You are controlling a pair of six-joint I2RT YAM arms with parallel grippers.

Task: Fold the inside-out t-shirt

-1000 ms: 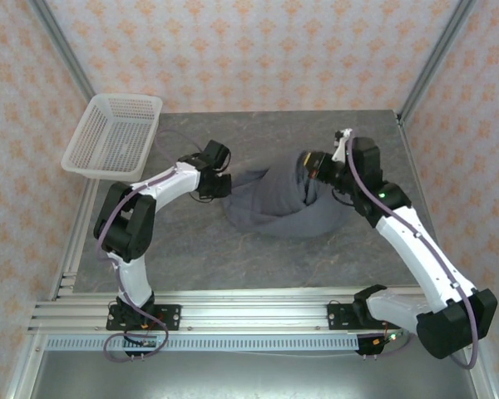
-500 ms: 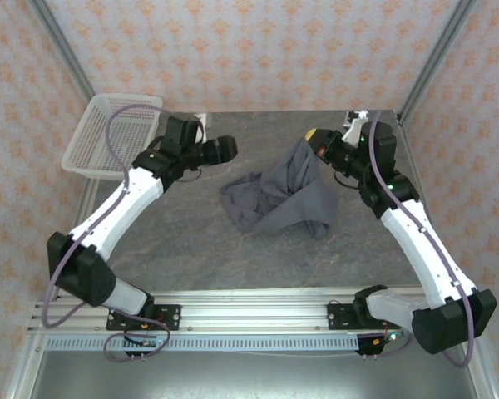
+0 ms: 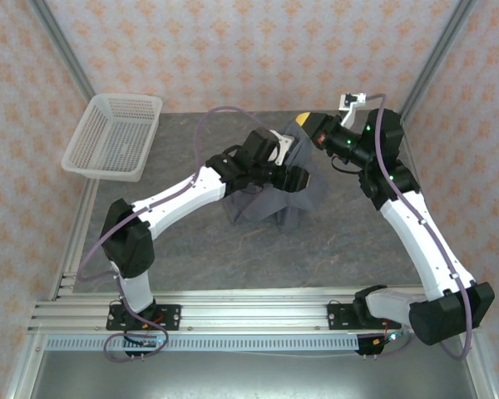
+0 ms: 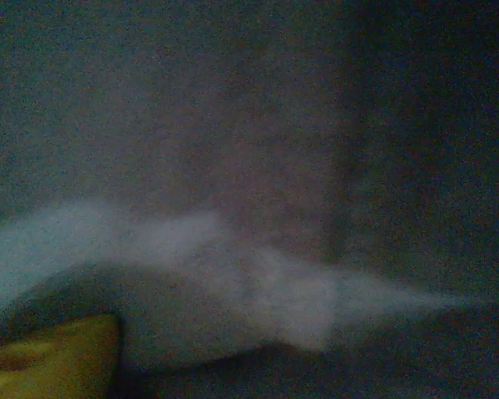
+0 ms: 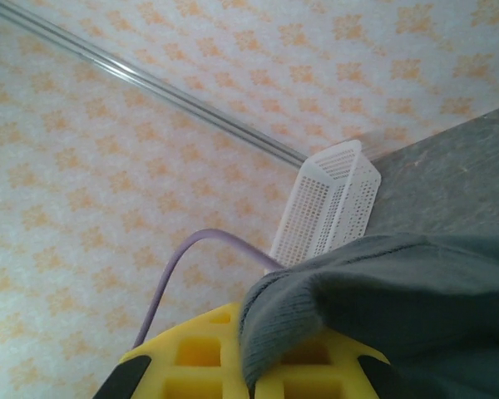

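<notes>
Dark slate-grey cloth t-shirt [image 3: 254,206] hangs from right end effector [image 3: 306,123] clamped on it; left end effector [image 3: 301,179] against the cloth, wide open.

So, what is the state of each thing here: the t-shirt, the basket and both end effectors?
t-shirt: crumpled, not folded, one part held up.
right end effector: shut on the t-shirt.
left end effector: above the t-shirt; open.
basket: upright, empty.
</notes>
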